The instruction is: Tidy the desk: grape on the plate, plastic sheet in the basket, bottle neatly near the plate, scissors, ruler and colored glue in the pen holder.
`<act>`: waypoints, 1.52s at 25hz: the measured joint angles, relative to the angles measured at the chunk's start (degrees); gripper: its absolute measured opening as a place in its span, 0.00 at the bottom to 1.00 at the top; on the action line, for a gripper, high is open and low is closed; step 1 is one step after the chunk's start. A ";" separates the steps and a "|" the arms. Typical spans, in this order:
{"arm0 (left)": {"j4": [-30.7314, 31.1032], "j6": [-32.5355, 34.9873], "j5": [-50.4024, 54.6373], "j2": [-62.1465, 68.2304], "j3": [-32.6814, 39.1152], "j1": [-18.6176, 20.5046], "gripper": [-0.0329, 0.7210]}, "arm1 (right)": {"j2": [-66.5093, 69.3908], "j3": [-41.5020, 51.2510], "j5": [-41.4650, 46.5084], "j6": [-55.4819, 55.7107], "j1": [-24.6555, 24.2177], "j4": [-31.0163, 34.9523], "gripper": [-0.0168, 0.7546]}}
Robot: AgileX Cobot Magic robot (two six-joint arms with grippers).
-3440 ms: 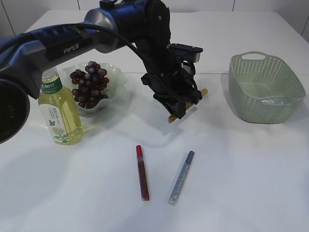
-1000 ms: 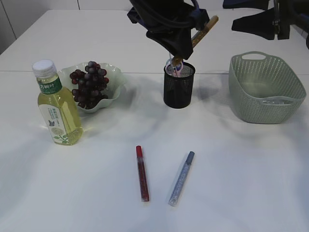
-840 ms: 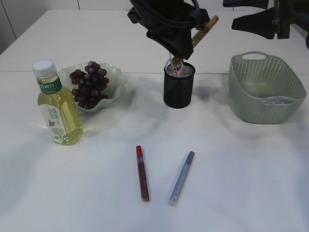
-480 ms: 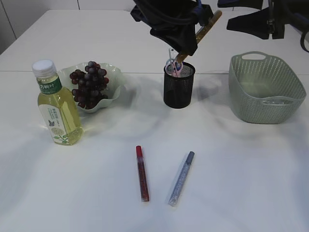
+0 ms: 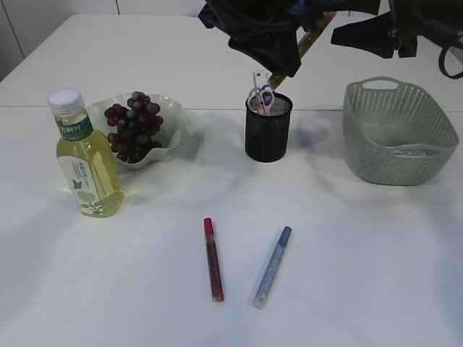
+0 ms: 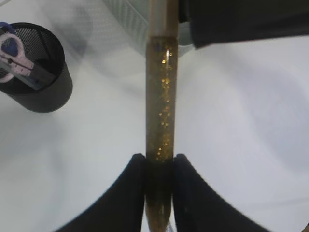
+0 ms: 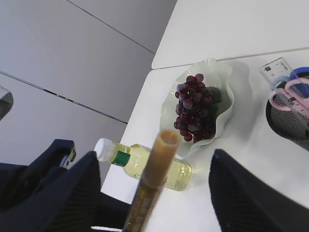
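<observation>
**a:** so where's your gold glue [image 6: 161, 121] at? a second ago its lower tip was right at the pen holder [image 5: 268, 126] rim, now it's lifted clear and sits up by the top edge, tilted, above and a bit right of the holder.

**b:** yeah, your left gripper [image 6: 159, 166] is clamped on it, fingers [image 6: 136, 180] pinching the tube on both sides in the wrist view. so it hasn't dropped in. looks to me like you're handing it off: the right gripper [image 7: 154, 193] has its jaws spread wide around the free end of the tube, not touching it yet as far as i can tell.

**a:** makes sense, a steeper regrip would make the drop easier. what's left?

**b:** scissors [image 5: 259, 97] and ruler [image 7: 273, 69] are in the holder, grape [image 5: 134, 124] is on the plate [image 5: 173, 116], bottle [image 5: 87, 163] stands just beside the plate. something clear lies in the basket [image 5: 400, 130], probably the sheet. red glue [image 5: 213, 258] and blue glue [image 5: 272, 267] are lying on the table [image 5: 362, 253] near each other, so you've got three tubes to go.
</observation>
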 joint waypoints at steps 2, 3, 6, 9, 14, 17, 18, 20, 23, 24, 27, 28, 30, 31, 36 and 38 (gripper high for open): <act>-0.61 -0.09 -0.68 0.00 -0.61 0.00 0.22 | 0.00 0.00 -0.09 0.00 0.00 0.53 0.73; -0.86 -0.09 -0.90 0.00 -0.86 0.00 0.22 | 0.00 0.00 -0.09 0.00 0.00 1.02 0.73; -1.02 -0.09 -1.46 -0.04 -0.94 0.00 0.22 | 0.11 0.00 -0.09 0.00 0.00 2.77 0.73; -1.02 -0.09 -1.60 -0.04 -0.94 0.00 0.22 | 0.67 0.00 -0.09 0.00 0.27 4.39 0.73; -1.12 -0.09 -2.06 -0.04 -0.94 0.00 0.22 | 1.68 0.00 0.10 -0.20 2.44 4.99 0.73; -1.12 -0.09 -2.17 -0.04 -0.94 0.00 0.22 | 2.19 0.00 0.10 -0.20 2.99 5.10 0.73; -1.12 -0.09 -2.29 -0.04 -0.94 0.00 0.22 | 2.19 0.00 0.10 -0.20 2.99 5.10 0.73; -1.12 -0.09 -2.36 -0.04 -0.94 0.00 0.22 | 2.27 0.00 0.10 -0.20 2.99 5.10 0.73; -1.12 -0.09 -2.50 -0.04 -0.94 0.00 0.22 | 2.27 0.00 0.37 -0.20 2.99 5.32 0.73; -1.12 -0.09 -2.61 -0.04 -0.94 0.00 0.22 | 2.27 0.00 0.72 -0.20 2.99 5.69 0.73; -1.12 -0.09 -2.87 -0.04 -0.94 0.00 0.22 | 2.27 0.00 2.24 -0.20 2.99 6.94 0.72; -1.12 -0.09 -3.11 -0.04 -0.94 0.00 0.22 | 2.27 0.00 2.49 -0.20 2.99 7.34 0.70; -1.12 -0.09 -3.21 -0.04 -0.94 0.00 0.22 | 2.27 0.00 2.70 -0.20 2.99 7.74 0.64; -1.12 -0.09 -3.21 -0.04 -0.94 0.00 0.22 | 2.27 0.00 2.75 -0.20 2.99 7.74 0.62; -1.12 -0.09 -3.32 -0.04 -0.94 0.00 0.22 | 2.27 0.00 2.75 -0.20 2.99 7.74 0.47; -1.16 -0.09 -3.32 -0.04 -0.94 0.00 0.22 | 2.27 0.00 2.75 -0.20 2.99 7.74 0.40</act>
